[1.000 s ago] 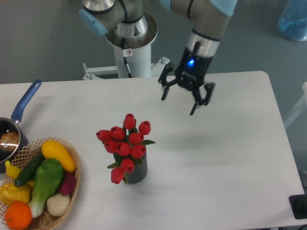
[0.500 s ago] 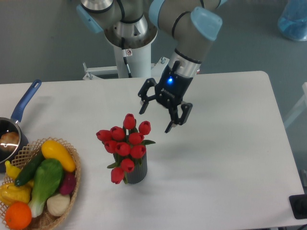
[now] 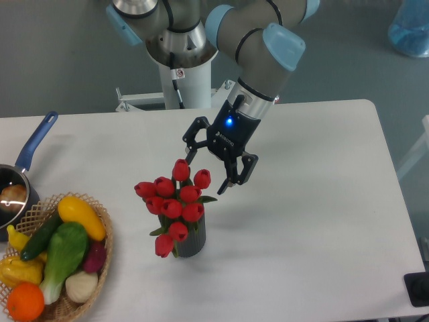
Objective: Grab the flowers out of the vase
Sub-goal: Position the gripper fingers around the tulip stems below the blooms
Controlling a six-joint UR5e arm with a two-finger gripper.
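The flowers (image 3: 174,201), a bunch of red tulip buds with green leaves, stand in the vase (image 3: 190,241), a short dark grey ribbed cylinder near the table's front middle. My gripper (image 3: 204,174) hangs open just above and to the right of the topmost buds. One finger (image 3: 188,149) is near the top bud and the other finger (image 3: 231,181) is to the right of the bunch. Nothing is held between them.
A wicker basket (image 3: 100,258) of vegetables and fruit sits at the front left. A blue-handled saucepan (image 3: 20,178) is at the left edge. The robot base (image 3: 181,60) stands behind the table. A dark object (image 3: 419,288) is at the front right corner.
The open gripper has moved left and toward the front, from the back right of the table to just over the flowers. The flowers and vase have not moved.
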